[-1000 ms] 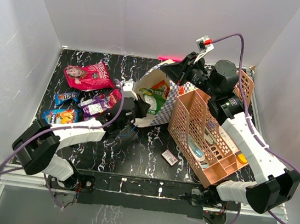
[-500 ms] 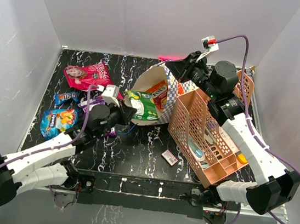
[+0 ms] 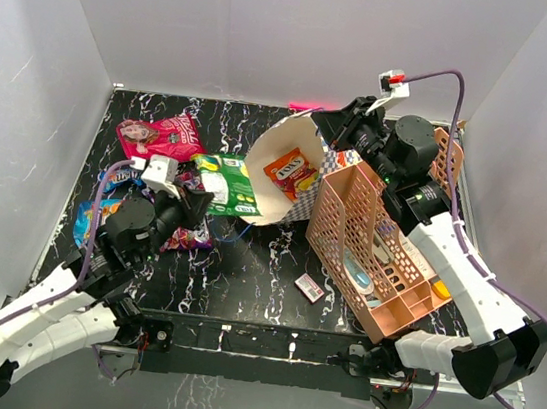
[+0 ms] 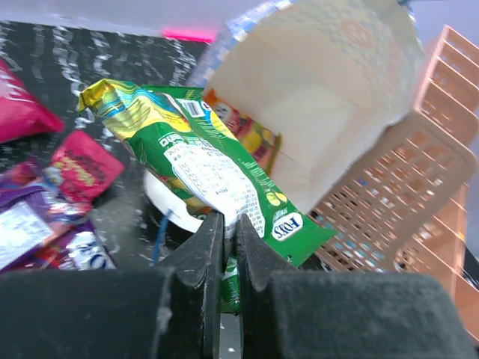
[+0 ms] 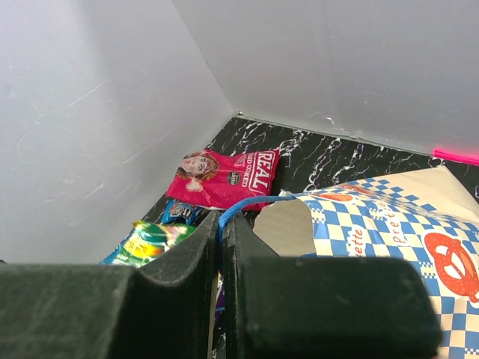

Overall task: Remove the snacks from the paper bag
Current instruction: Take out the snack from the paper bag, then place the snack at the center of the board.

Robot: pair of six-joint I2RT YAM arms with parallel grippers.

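The left gripper [image 3: 202, 195] has drawn the green snack packet [image 3: 228, 184] leftward, clear of the paper bag [image 3: 271, 159], whose mouth has lifted.

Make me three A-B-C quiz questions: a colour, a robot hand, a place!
1. What colour is the glossy snack packet in the left tool? A purple B green C blue
2. The right tool is: A shut on the blue cord handle B wide open C holding a snack
3. Where is the orange glossy packet? A left tool B right tool C inside the blue-and-white checkered paper bag
B, it is green; A, the cord sits in its closed grip; C, it lies on the bag's white inside.
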